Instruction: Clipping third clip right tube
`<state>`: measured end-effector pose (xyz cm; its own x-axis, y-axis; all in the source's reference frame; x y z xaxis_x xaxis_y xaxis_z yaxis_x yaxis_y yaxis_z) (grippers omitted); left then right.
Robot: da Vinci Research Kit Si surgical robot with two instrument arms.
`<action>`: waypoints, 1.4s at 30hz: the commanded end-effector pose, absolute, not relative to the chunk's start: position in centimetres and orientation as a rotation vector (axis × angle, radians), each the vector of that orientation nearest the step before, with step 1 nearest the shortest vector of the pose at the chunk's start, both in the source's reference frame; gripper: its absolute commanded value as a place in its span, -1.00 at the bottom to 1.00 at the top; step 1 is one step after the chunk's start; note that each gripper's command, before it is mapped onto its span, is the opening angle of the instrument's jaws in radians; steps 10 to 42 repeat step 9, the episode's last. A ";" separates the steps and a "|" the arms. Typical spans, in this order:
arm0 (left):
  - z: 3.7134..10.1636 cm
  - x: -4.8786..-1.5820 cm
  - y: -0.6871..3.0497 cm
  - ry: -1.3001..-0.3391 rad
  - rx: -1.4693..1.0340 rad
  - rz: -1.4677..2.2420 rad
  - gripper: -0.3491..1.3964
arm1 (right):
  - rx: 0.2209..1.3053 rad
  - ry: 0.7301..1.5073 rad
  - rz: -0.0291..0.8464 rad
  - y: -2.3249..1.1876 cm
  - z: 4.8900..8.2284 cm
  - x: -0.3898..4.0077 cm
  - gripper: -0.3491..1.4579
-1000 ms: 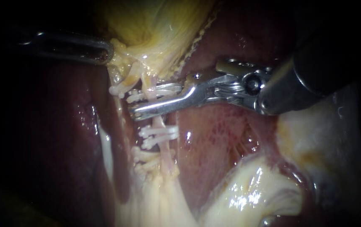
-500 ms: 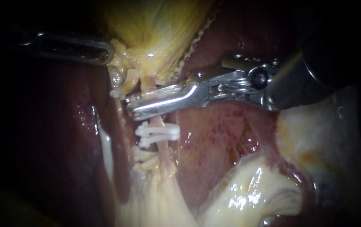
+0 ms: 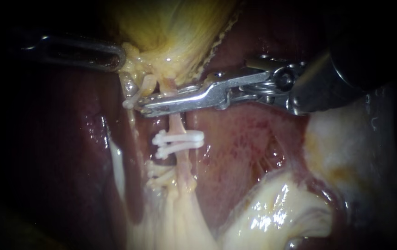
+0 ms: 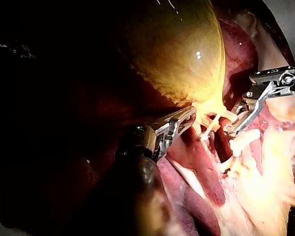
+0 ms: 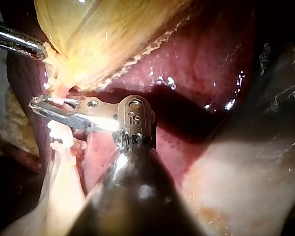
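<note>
The right tube point(image 3: 176, 126) runs pale pink down from the yellow gallbladder point(image 3: 170, 28). My right instrument point(image 3: 145, 107) comes in from the upper right and lies across this tube just under the gallbladder's neck. Its jaws are pressed together on the tube, with white clip material showing between them in the right wrist view point(image 5: 39, 104). Two white clips point(image 3: 180, 141) sit lower on the same tube. My left instrument point(image 3: 117, 58) enters from the left, its jaws shut on the gallbladder's neck point(image 4: 191, 115).
Dark red liver point(image 3: 245, 139) lies right of the tubes and behind them. Another white clip point(image 3: 129, 103) shows on the left strand near the jaw tips, and more clips point(image 3: 158, 175) lower down. Pale fatty tissue point(image 3: 272, 213) fills the lower right.
The right instrument's jaws, open a second ago with a white clip between them, have moved up the tube toward the gallbladder and closed on it. The left instrument has held still.
</note>
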<state>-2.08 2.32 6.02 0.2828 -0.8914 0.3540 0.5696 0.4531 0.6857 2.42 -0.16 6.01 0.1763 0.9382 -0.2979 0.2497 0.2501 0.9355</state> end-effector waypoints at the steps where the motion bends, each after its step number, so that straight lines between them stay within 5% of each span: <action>1: 6.02 -2.08 2.32 -0.793 0.477 -1.029 -1.00 | 1.250 1.327 0.729 -0.17 6.00 2.42 -1.00; 42: 6.02 -2.08 2.32 -0.793 0.478 -1.029 -1.00 | 1.250 1.328 0.729 -0.17 6.00 2.43 -1.00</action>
